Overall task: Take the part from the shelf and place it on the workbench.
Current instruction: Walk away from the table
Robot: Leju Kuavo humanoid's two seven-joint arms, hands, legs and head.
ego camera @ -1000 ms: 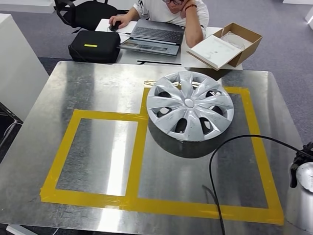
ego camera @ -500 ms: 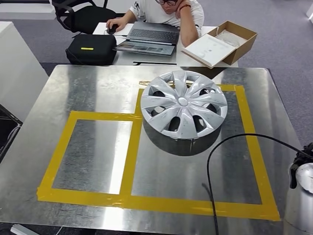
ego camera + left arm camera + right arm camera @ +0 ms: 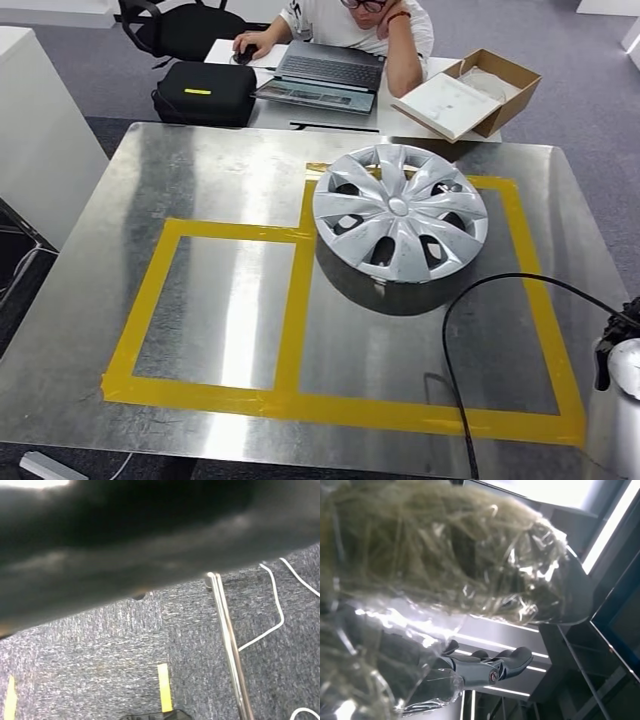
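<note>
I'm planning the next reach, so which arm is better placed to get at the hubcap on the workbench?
Right, probably. The hubcap lies on the right side of the workbench, and the right arm shows at that edge. The left wrist view looks down at carpet.

The hubcap (image 3: 400, 211) lies on my workbench (image 3: 226, 180), at the far end of the right taped box (image 3: 430, 300). A cable (image 3: 453, 380) loops before it. Behind the bench stands a desk (image 3: 392, 120) with a case (image 3: 204, 92), laptop (image 3: 324, 75) and carton (image 3: 472, 90), left to right.
</note>
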